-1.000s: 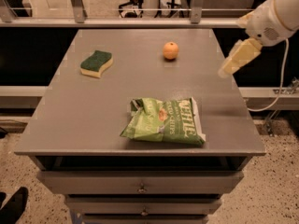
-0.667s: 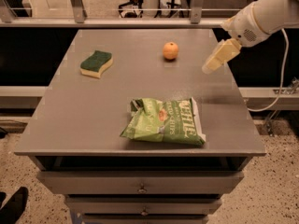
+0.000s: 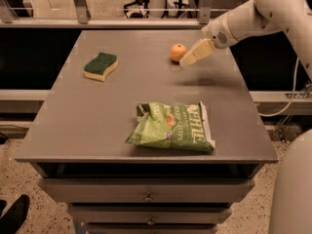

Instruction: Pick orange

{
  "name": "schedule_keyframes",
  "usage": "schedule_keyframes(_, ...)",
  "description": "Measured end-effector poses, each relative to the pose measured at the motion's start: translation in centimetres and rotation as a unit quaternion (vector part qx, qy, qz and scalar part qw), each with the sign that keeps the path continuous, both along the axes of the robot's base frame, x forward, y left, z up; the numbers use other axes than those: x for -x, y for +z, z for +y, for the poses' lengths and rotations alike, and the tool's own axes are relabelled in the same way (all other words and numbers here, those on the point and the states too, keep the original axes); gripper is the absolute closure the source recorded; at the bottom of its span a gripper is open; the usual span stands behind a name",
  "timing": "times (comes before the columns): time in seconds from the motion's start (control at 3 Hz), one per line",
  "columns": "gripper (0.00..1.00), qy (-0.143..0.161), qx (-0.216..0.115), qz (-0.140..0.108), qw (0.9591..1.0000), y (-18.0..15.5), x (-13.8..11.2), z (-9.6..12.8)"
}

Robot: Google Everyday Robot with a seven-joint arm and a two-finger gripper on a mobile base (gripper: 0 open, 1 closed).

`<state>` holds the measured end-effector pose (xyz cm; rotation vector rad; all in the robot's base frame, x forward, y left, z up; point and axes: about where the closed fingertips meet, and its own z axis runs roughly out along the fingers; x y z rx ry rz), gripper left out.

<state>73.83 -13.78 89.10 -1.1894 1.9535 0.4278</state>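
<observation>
Can't tell from this angle if the jaws are wide or narrow, they just read as one beige wedge. The gripper (image 3: 187,60) sits in the upper right part of the frame, angled down and to the left, with its tip just beside the orange (image 3: 178,52) on the orange's right side. It looks like it's hovering above the table (image 3: 97,116) rather than resting on it, since its shadow (image 3: 200,81) falls a bit lower on the surface. Whether the tip actually touches the fruit, no idea, but they're super close.

The orange itself is on the table near the far edge, right of centre, not held by anything. Behind the gripper the white arm (image 3: 253,16) runs up to the upper right corner.

Further out, a green sponge (image 3: 101,66) with a yellowish underside lies in the upper left of the tabletop, well apart from the orange. A green chip bag (image 3: 171,126) lies flat near the front edge, centre-right. Under the tabletop there are drawers (image 3: 146,195) with small knobs. A cable (image 3: 285,106) hangs down the right side of the frame.
</observation>
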Motion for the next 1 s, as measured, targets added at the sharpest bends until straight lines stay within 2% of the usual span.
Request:
schedule_keyframes(0.67,0.03,-0.005,-0.058,0.019,0.9981,-2.4,-3.6,2.4)
schedule_keyframes(1.0,0.26,-0.007,-0.066,0.025,0.9975,-3.1,-4.0,2.6)
